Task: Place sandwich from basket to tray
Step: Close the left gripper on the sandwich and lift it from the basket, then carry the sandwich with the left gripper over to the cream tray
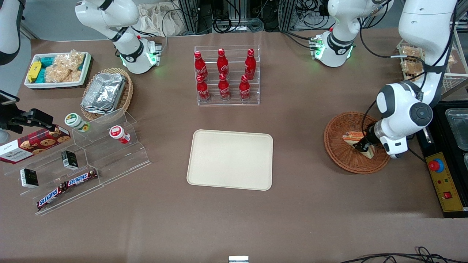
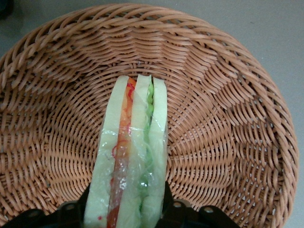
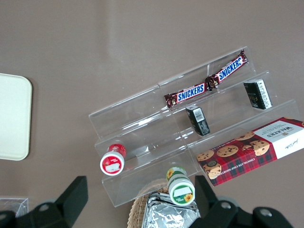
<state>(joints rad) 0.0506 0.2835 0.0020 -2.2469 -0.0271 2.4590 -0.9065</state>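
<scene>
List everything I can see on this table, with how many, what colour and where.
sandwich: one, white bread with orange and green filling, in the basket
basket: one, reddish-brown wicker, toward the working arm's end
tray: one, cream, mid-table, nothing on it
cola bottles: six, red, in a clear rack farther from the front camera than the tray
foil trays: a stack, silver, in a tan basket
snack box: one, white, toward the parked arm's end
chocolate bars: two, brown, on the clear stepped stand
cookie box: one, red, on that stand
small jars: two, red lid and green lid, on the stand
gripper: one, black jaws closed on the sandwich, in the basket
</scene>
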